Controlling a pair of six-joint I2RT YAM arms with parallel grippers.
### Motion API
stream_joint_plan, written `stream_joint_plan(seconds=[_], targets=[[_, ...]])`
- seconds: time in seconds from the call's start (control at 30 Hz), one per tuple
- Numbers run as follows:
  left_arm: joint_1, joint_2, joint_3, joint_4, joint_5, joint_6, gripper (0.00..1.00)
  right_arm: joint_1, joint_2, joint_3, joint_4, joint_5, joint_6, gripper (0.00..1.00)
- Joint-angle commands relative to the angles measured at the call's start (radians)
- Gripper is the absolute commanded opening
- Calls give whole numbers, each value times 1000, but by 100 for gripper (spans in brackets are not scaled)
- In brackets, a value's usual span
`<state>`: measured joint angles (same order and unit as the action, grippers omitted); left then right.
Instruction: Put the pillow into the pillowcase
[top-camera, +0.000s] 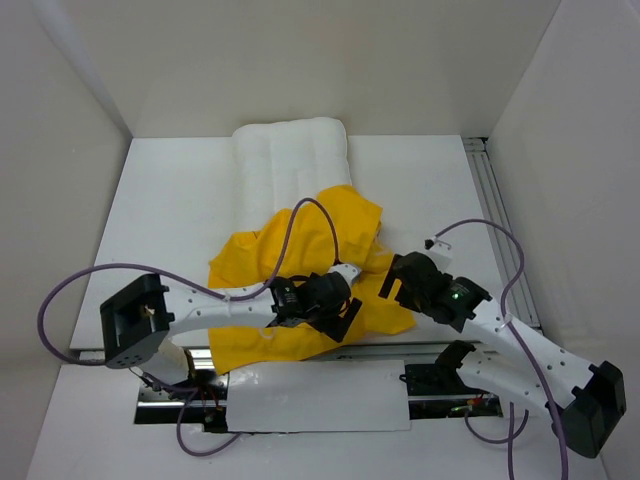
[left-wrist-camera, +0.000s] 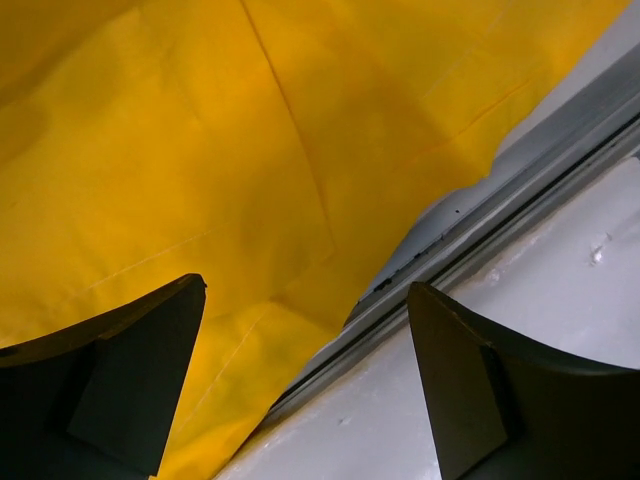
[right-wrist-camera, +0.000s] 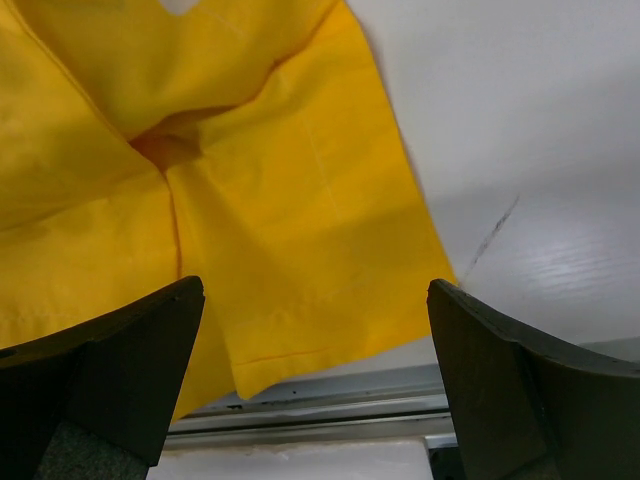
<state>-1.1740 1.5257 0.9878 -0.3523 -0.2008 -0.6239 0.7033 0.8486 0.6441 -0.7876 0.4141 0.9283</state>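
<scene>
Pillow (top-camera: 290, 160) flat at the far side of the table (top-camera: 170, 200), near end covered by the crumpled yellow pillowcase (top-camera: 300, 250). Left gripper (left-wrist-camera: 305, 385) and right gripper (right-wrist-camera: 315, 385) both spread wide, empty, poised over the pillowcase's near edge.

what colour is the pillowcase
Bright yellow pillowcase, clearest in the top view.

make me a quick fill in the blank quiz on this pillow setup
The pillowcase is bright ____.
The quilted pillow at the far side is ____ in colour.
On the left gripper and the right gripper, the jaws stand ____.
Missing words: yellow; white; open.
</scene>
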Motion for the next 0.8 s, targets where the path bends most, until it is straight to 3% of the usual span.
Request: stream_joint_plan(seconds=[0.0,0.27,0.47,0.57,0.63,0.77], targets=[[-9,57,9,98,-11,6,94,-5,-51,-63,30,-40,95,100],[-9,131,20,79,-195,-54,86,-5,-74,-130,50,-74,139,100],[0,189,20,131,-88,-28,84,-5,-25,-130,21,-49,170,100],[0,179,9,131,-77,-28,69,-5,-16,-141,21,-40,188,100],[0,169,0,122,-87,-28,47,-5,-16,-162,42,-49,210,100],[0,133,20,58,-129,-50,20,-5,6,-204,124,-92,241,100]])
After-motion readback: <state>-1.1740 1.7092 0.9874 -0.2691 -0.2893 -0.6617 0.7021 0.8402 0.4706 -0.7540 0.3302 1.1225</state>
